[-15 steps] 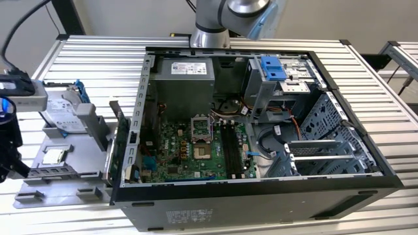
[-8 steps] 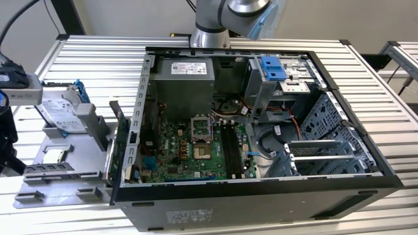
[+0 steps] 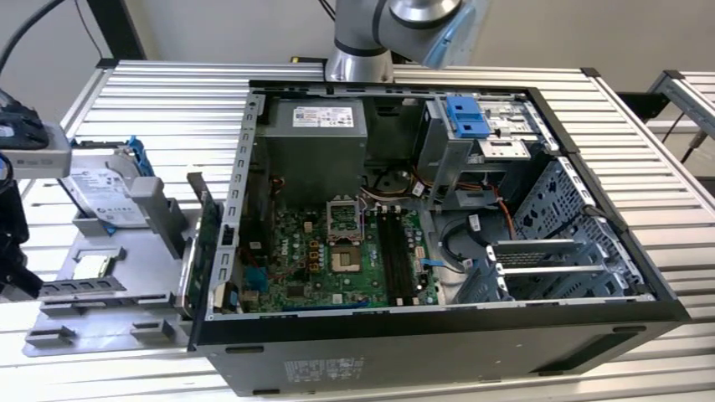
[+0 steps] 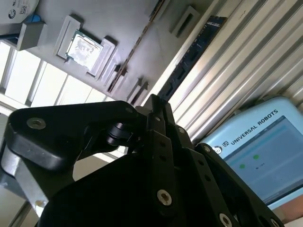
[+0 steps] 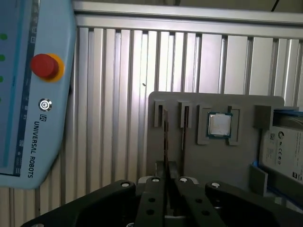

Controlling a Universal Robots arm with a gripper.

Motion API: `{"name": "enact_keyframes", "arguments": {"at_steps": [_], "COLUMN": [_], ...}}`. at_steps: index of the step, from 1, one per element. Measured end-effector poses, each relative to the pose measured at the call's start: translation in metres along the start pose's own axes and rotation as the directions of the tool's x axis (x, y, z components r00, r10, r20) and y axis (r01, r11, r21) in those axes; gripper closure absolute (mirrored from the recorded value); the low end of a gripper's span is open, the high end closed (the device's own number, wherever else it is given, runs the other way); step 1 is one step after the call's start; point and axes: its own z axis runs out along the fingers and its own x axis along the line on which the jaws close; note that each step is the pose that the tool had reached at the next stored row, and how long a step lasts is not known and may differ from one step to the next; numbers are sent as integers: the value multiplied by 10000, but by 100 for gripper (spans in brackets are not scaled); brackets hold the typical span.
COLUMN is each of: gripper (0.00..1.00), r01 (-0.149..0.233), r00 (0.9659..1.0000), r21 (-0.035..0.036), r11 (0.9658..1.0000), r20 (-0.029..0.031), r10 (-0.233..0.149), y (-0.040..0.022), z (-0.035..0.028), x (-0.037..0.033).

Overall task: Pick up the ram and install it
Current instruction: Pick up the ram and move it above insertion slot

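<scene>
The ram [image 4: 191,59] is a dark blue-green stick held in my gripper above the grey tray [image 5: 236,161]. In the exterior view the ram [image 3: 106,286] is above the tray, just in front of the processor chip. In the first wrist view the ram [image 5: 165,137] shows edge-on and runs straight into my gripper [image 5: 166,176]. In the second wrist view its near end meets my gripper [image 4: 154,101]. The fingers are pressed together on the ram's near end. The black motherboard slots [image 3: 393,247] lie inside the open computer case [image 3: 447,360].
On the tray [image 3: 112,322] sit a processor chip [image 5: 220,125], a silver hard drive [image 3: 106,197] and a second thin stick [image 5: 183,132] in a slot. A pale blue teach pendant [image 5: 28,94] lies on the slatted aluminium table [image 5: 118,71] beside the tray.
</scene>
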Motion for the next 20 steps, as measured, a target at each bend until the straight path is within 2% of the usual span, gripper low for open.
{"name": "enact_keyframes", "arguments": {"at_steps": [20], "gripper": [100], "r01": [1], "r00": [10000], "r21": [10], "r11": [10000], "r20": [-14], "r10": [-1], "y": [8], "z": [-620], "x": [-20]}}
